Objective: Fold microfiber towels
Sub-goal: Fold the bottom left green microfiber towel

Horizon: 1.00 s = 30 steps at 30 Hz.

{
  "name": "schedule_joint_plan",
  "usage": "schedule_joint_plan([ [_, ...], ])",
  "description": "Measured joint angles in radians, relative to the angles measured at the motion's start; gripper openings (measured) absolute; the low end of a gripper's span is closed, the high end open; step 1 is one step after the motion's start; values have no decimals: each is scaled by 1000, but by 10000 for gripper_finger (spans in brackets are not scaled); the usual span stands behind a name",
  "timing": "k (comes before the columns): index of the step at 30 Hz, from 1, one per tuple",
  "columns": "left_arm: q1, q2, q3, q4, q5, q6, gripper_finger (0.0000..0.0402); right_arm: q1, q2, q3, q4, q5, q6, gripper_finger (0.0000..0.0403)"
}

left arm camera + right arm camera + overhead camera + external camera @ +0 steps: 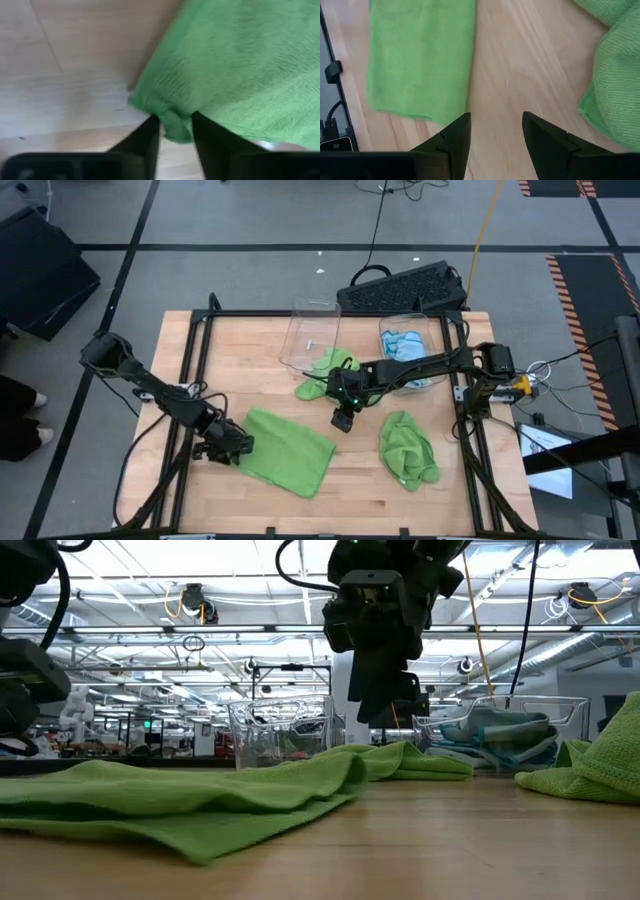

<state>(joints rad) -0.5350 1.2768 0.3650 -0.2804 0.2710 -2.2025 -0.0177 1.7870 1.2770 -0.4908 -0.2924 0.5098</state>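
Front of table, left side: flat lime green towel (288,448), spread out on the wooden table (250,360), nearest of the cloths in the low view.
Left gripper (232,446): down at the left corner of that towel; in the left wrist view, fingers (145,142) narrowed around a bunched bit of the green corner (172,122), pinching it just above the wood.
Front right: crumpled lime green towel (408,448), lying in a heap, well apart from the flat one.
Right gripper (343,420): hanging over bare wood between the two front towels, near the table's middle; jaws standing apart, nothing between them, only tabletop seen past the fingers (452,142).
Middle, behind right gripper: third lime green towel (325,375), rumpled, lying at the open mouth of a clear plastic bin (312,330) tipped on its side.
Back right: second clear bin (430,330), upright, with a light blue towel (403,343) inside.
Beyond the table's far edge: black case with a handle on the floor.
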Motion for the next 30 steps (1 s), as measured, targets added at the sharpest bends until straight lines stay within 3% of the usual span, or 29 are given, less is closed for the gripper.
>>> schedule_joint_plan([
  [5, -2, -4, 0, -27, -18, 127, 14, 0, 0, 0, 1, 0, 5, 169],
  [11, -2, -17, 14, -67, -38, 385, 6, 1, 0, 0, 95, -1, 95, 169],
  [15, -6, -25, 68, -210, -139, 500, 4, 5, 0, 12, 331, -90, 162, 169],
  [17, -20, -25, 98, -291, -210, 502, 3, 13, 0, 66, 388, -81, 168, 169],
  [19, -34, -24, 125, -358, -283, 482, 2, 16, 16, 146, 388, -22, 161, 169],
  [24, -52, -22, 179, -448, -409, 434, 1, -26, 139, 357, 349, -3, 110, 175],
  [30, -56, -25, 244, -467, -568, 731, 1, -99, 330, 551, 231, -26, -40, 225],
])
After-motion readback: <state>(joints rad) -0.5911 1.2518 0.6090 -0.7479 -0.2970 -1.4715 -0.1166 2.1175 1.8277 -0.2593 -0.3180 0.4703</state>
